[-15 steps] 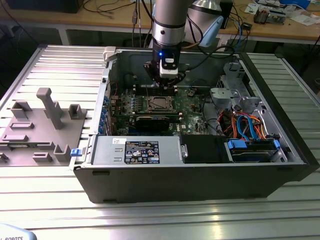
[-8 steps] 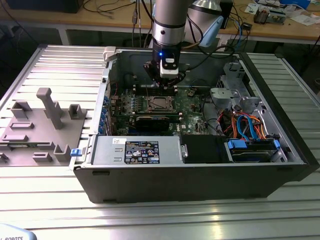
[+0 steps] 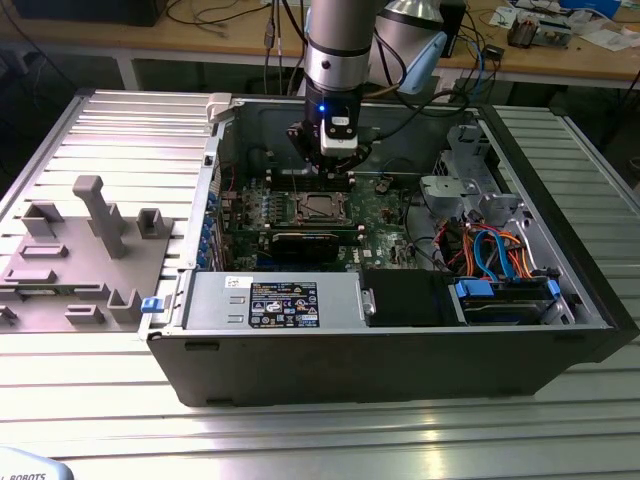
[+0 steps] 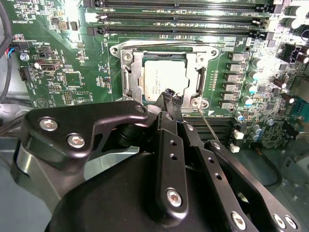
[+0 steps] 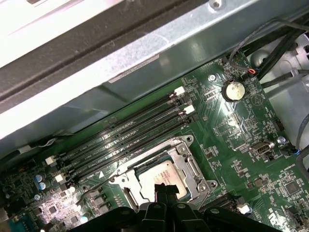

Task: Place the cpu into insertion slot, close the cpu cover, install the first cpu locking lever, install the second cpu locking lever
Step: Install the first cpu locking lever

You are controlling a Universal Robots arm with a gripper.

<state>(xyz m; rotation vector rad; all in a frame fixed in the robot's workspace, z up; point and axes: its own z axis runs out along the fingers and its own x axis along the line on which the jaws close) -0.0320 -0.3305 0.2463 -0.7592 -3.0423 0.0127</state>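
The cpu (image 4: 163,78) lies flat in the insertion slot (image 3: 318,207) on the green board, its silver-grey top showing. The cpu cover (image 4: 132,72) lies down around it as a silvery frame. In the first wrist view the cpu (image 5: 161,176) and cpu cover (image 5: 187,165) show the same. My gripper (image 4: 170,96) is shut, its black fingertips together just above the chip's edge with nothing visibly between them. A thin lever rod (image 4: 208,124) slants away from the socket corner beside the fingertips. Another thin lever rod (image 5: 104,180) runs along the socket's other side. In the exterior view my gripper (image 3: 326,172) hangs over the socket.
Long black memory slots (image 4: 183,19) flank the socket. The open computer case (image 3: 560,330) walls in the board, with a power supply (image 3: 270,300) at the front and blue and orange cables (image 3: 490,245) on the exterior view's right. A grey fixture plate (image 3: 80,250) lies on the exterior view's left.
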